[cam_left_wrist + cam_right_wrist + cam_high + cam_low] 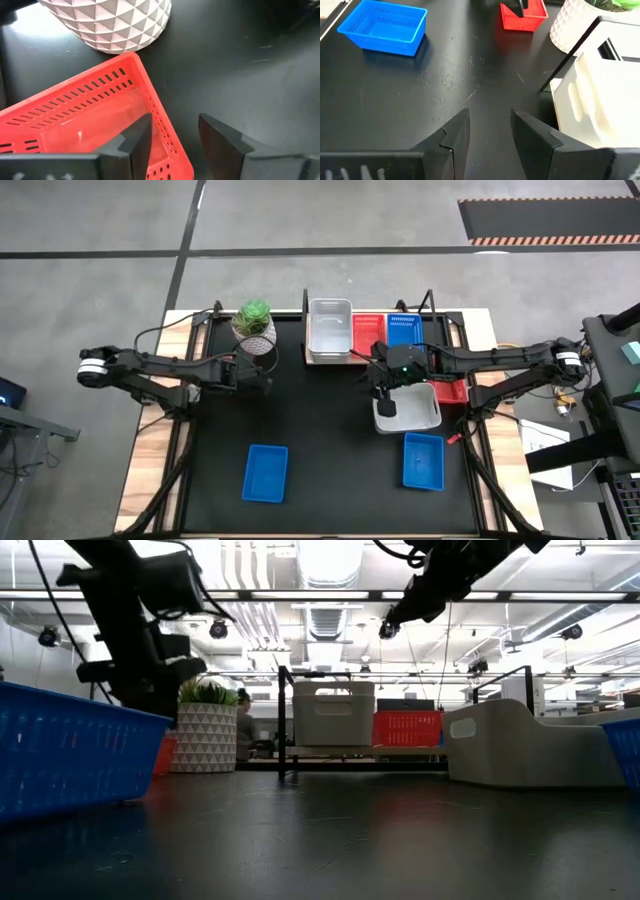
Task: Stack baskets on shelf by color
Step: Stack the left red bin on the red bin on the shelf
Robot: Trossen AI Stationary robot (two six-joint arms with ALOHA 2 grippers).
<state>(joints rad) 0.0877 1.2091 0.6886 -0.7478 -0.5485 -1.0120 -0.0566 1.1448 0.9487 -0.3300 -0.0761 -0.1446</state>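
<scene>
Beside plant pot [110, 22]: left gripper [172, 137] hovered low, fingers apart astride red basket [90, 120] rim, one finger inside, gripping nothing. Farther from pot: right gripper [487, 132] held high near white basket [410, 408], fingers apart, empty. Beyond: shelf [480, 328] carried white, red, blue baskets.

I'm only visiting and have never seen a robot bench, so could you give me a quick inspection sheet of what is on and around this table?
Surface: large black tabletop, scuffed.
Job's things: light-brown wooden shelf carries a white-grey plastic basket, a red one and a blue one; two blue baskets, another white-grey basket and two red baskets sit on the table.
Clutter: white patterned plant pot.
Grippers: left pincer open astride the red basket's wall; right pincer open over bare table.
Cables: thin wires along both arms.
Surroundings: grey floor, striped mat.
</scene>
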